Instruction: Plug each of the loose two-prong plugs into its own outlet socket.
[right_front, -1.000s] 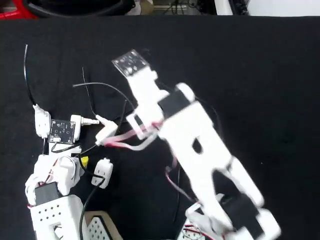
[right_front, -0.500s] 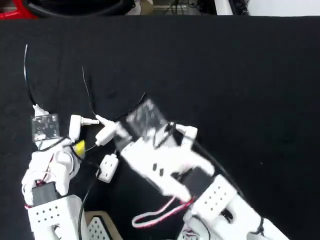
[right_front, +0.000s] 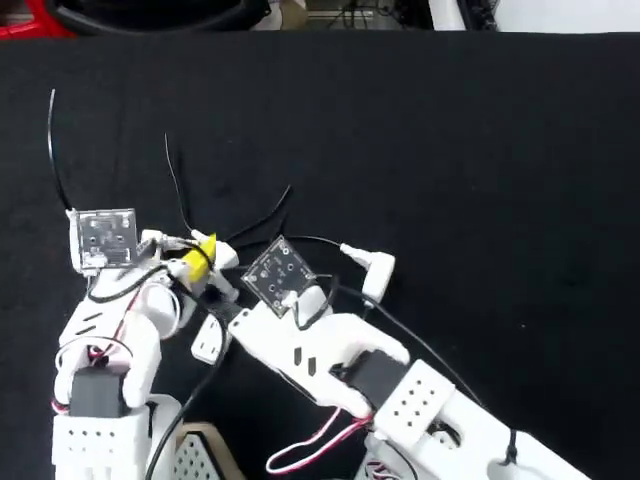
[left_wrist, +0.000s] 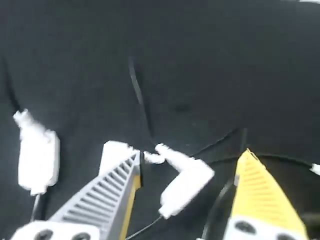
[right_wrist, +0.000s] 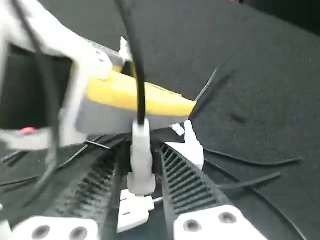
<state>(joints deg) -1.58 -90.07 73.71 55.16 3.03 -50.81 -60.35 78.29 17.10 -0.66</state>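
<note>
My left gripper (left_wrist: 192, 155) is open, its grey and yellow fingers on either side of a white two-prong plug (left_wrist: 186, 181) whose cable end faces another white connector. In the high view this gripper (right_front: 205, 262) sits at the left, by the plug (right_front: 222, 256). My right gripper (right_wrist: 142, 150) is shut on a narrow white plug (right_wrist: 141, 165) with a black cable, right next to the left gripper's yellow finger (right_wrist: 135, 102). A white socket (right_front: 207, 340) lies just below the right gripper (right_front: 222, 305). Another white plug (right_front: 376, 270) lies to the right.
Thin black cables (right_front: 255, 215) loop over the black table (right_front: 480, 150) around both grippers. A further white connector (left_wrist: 36, 156) lies at the far left beside the left arm. The two arms stand very close together at the lower left.
My right arm has swung back from the table's middle down to the left arm and now grips a plug. The left gripper has turned right toward the plug and connector.
</note>
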